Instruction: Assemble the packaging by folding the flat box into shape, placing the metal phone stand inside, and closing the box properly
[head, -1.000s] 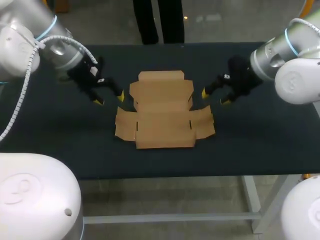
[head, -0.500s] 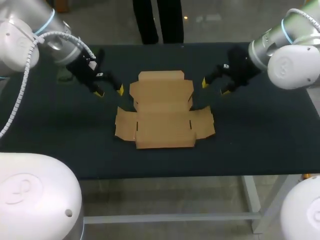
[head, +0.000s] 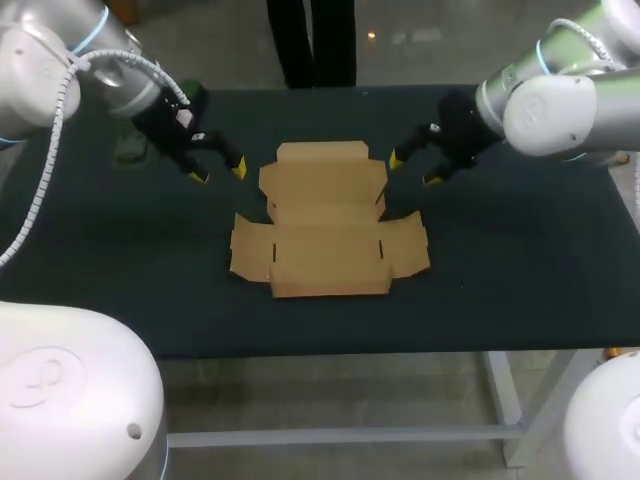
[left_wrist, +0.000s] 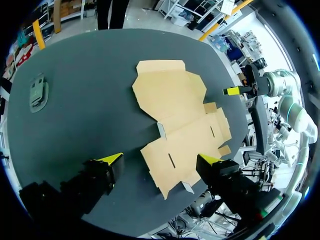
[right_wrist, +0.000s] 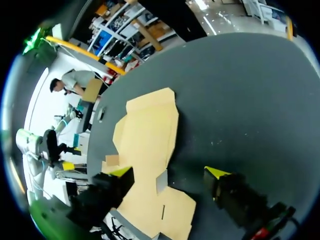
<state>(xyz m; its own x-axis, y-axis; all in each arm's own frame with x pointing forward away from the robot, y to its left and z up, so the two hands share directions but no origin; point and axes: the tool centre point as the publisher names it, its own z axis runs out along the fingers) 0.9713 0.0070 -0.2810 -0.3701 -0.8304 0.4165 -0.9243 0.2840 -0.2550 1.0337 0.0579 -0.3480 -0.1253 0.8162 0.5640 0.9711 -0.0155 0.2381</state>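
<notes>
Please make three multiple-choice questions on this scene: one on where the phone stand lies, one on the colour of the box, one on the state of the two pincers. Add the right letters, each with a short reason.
1. Where is the phone stand relative to the flat box?
A. on top of it
B. on the table, apart from it
C. inside it

2. What colour is the flat box?
A. white
B. brown
C. blue

3. How are the pincers?
A. both open, holding nothing
B. left shut on the box
C. right shut on the stand

Answers:
1 B: the left wrist view shows it on bare table, off to the cardboard's side.
2 B: it is plain brown cardboard.
3 A: the left pincer and right pincer have spread yellow tips and grip nothing.
</notes>
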